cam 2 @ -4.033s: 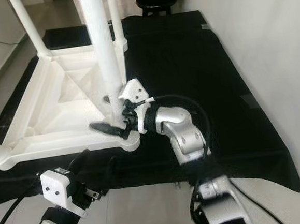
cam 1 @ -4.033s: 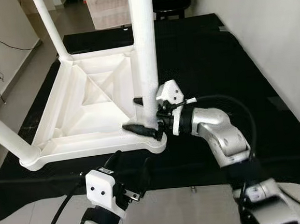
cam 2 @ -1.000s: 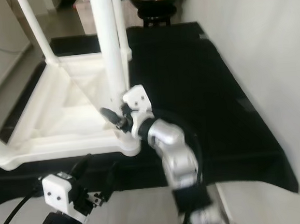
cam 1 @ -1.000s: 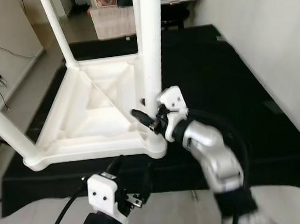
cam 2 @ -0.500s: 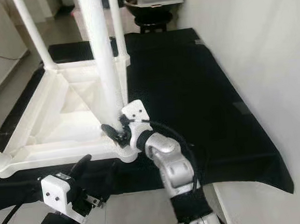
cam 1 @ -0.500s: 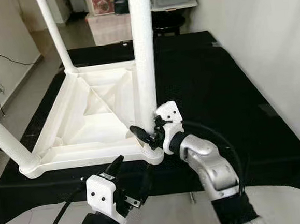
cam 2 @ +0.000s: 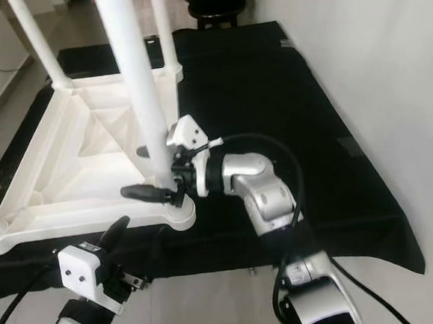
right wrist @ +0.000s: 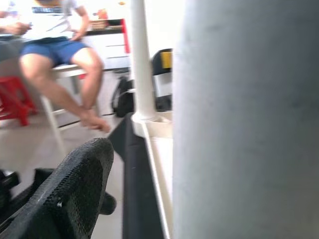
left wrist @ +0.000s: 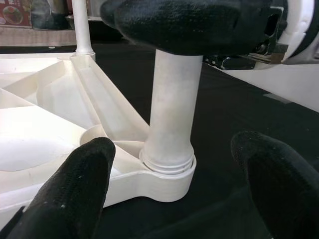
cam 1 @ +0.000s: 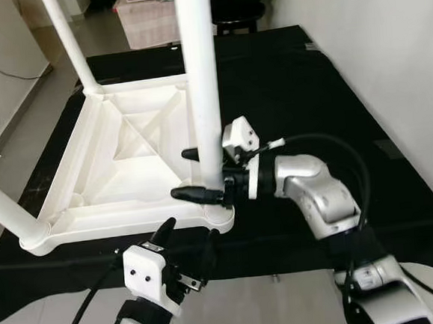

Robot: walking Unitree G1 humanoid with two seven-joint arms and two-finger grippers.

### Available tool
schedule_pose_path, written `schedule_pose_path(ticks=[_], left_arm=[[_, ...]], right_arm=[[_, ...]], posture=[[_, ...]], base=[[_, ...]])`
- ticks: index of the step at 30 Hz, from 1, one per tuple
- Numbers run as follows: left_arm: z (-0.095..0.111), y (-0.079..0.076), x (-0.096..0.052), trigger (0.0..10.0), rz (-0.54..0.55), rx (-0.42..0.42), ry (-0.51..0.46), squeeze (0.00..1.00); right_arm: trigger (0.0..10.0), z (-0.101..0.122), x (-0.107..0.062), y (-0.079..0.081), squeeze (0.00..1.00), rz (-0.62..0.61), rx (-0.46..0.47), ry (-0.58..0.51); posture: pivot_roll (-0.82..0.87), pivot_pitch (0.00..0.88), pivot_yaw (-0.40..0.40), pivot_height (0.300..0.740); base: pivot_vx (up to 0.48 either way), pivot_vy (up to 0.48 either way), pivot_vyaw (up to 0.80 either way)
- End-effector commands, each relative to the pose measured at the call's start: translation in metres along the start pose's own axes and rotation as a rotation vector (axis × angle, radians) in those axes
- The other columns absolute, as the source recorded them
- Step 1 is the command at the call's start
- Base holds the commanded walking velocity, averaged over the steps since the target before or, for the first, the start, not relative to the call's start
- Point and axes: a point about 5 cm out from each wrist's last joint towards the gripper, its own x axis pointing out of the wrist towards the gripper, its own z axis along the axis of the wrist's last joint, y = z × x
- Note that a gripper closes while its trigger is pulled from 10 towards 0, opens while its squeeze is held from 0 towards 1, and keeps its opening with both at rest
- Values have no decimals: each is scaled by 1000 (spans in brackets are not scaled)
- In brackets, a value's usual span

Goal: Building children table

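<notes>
The upturned white children's table (cam 1: 119,158) lay on a black mat (cam 1: 309,95), legs up. The near leg (cam 1: 199,81) stood in its corner socket (left wrist: 167,167), between the right gripper (cam 1: 191,175) jaws, which straddled it just above the socket; whether they pressed it could not be told. The left gripper (left wrist: 174,164) hovered below the socket, jaws apart. Risk: an off-axis push could tilt the leg or slide the top. Pale tile floor (cam 1: 18,125) and a wall (cam 1: 388,58) lay beyond; a seated person (right wrist: 60,55) was nearby.

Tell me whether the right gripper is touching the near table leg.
That cannot be told. In the left eye view the right gripper has one black finger on each side of the near table leg, open around it just above its socket.
</notes>
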Motion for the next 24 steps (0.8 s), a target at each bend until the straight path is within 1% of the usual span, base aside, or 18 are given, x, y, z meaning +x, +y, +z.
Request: schedule_pose_path(ticks=[1,2,3,8,14,16,17,20,21,22,24], left_arm=[[-3,0,-2,10000,4,-5,14,0],[-3,0,-2,10000,4,-5,15,0],[-3,-1,-2,10000,4,-5,15,0],[-3,-1,-3,10000,4,-6,16,0],[-4,-2,-2,10000,2,-9,17,0],[-4,-2,-3,10000,4,-9,16,0],[-4,-2,-3,10000,4,-9,16,0],[-3,-1,-4,10000,7,-8,15,0],[-3,-1,-4,10000,7,-8,15,0],[-3,-1,-5,10000,7,-8,15,0],[-3,-1,-5,10000,7,-8,15,0]], right_arm=[[10000,-2,5,-1,0,54,7,-2],[4784,-3,4,-3,0,57,17,0],[0,-4,4,-5,0,58,25,2],[0,-5,3,-7,0,64,33,3],[0,-10,-2,-11,0,73,43,0],[0,-12,-7,-15,0,2,36,-11],[0,-12,-7,-15,0,2,36,-11],[0,-19,-13,-17,0,-185,30,-2],[0,-24,-14,-15,0,-282,59,-2],[0,-27,-14,-13,0,-344,81,-2],[0,-27,-14,-13,0,-344,81,-2]], posture=[[-28,127,27,740],[-28,129,26,740],[-28,128,25,740],[-30,129,23,740],[-37,123,23,740],[-39,123,24,740],[-39,123,24,740],[-42,126,24,740],[-41,128,23,740],[-42,129,23,740],[-42,129,23,740]], base=[[0,0,0],[0,0,0],[0,0,0],[0,0,0],[0,0,0],[0,0,0],[0,0,0],[0,0,0],[0,0,0],[0,0,0],[0,0,0]])
